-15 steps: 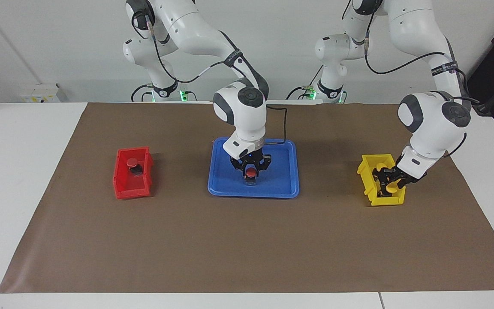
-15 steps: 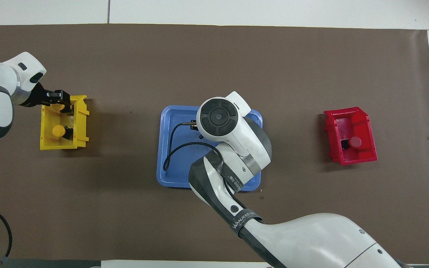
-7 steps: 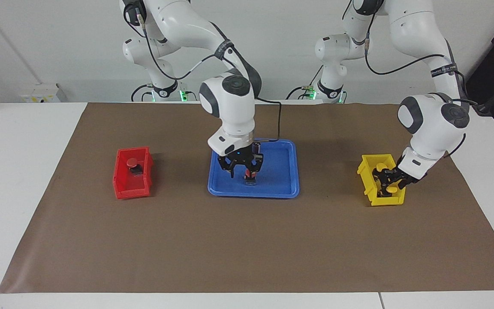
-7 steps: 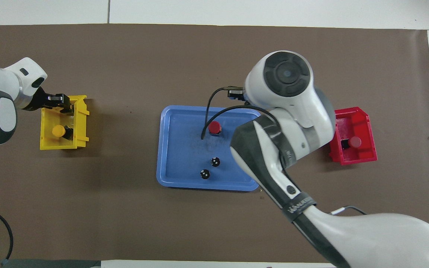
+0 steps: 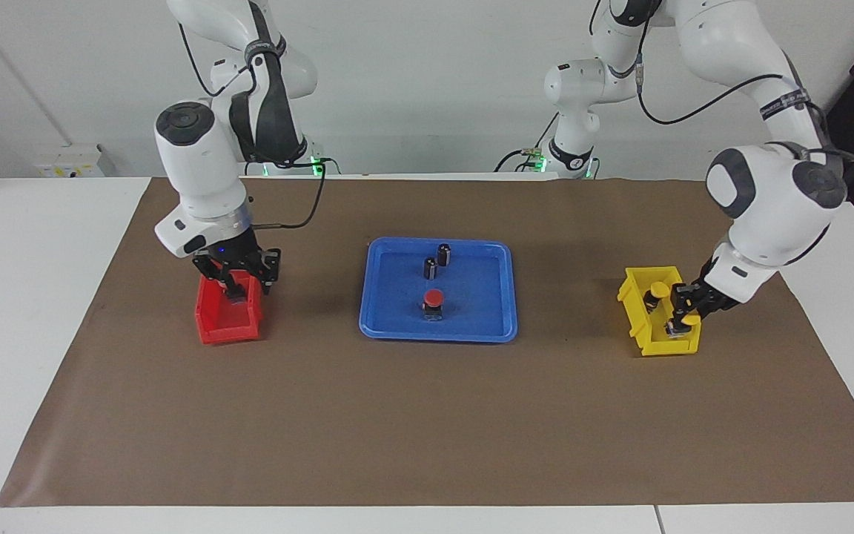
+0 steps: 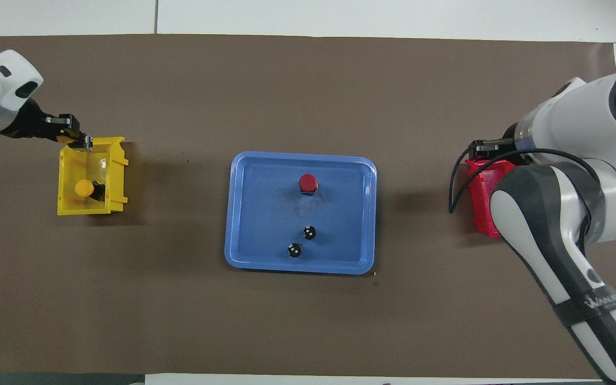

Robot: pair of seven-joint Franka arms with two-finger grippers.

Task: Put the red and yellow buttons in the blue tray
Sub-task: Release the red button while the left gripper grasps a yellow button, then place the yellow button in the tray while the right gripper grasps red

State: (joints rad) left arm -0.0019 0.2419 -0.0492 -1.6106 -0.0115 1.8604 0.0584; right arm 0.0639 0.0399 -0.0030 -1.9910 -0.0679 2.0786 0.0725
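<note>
The blue tray (image 5: 438, 335) (image 6: 244, 214) lies mid-table with one red button (image 5: 433, 298) (image 6: 308, 182) standing in it. My right gripper (image 5: 238, 276) hangs open low over the red bin (image 5: 227, 322) (image 6: 480, 179) and hides the red button inside it. My left gripper (image 5: 683, 311) (image 6: 75, 140) is at the yellow bin (image 5: 638, 319) (image 6: 115, 182), shut on a yellow button (image 5: 688, 320) (image 6: 65, 139) over the bin's end farther from the robots. A second yellow button (image 5: 660, 288) (image 6: 82, 188) sits in that bin.
Two small dark capless cylinders (image 5: 443, 254) (image 6: 309, 232) stand in the tray, nearer to the robots than the red button. A brown mat (image 5: 427, 415) covers the table. The right arm (image 6: 554, 214) hides most of the red bin from above.
My right gripper let go of the red button in the tray, rose and swung over to the red bin. My left gripper rose over the yellow bin with a yellow button.
</note>
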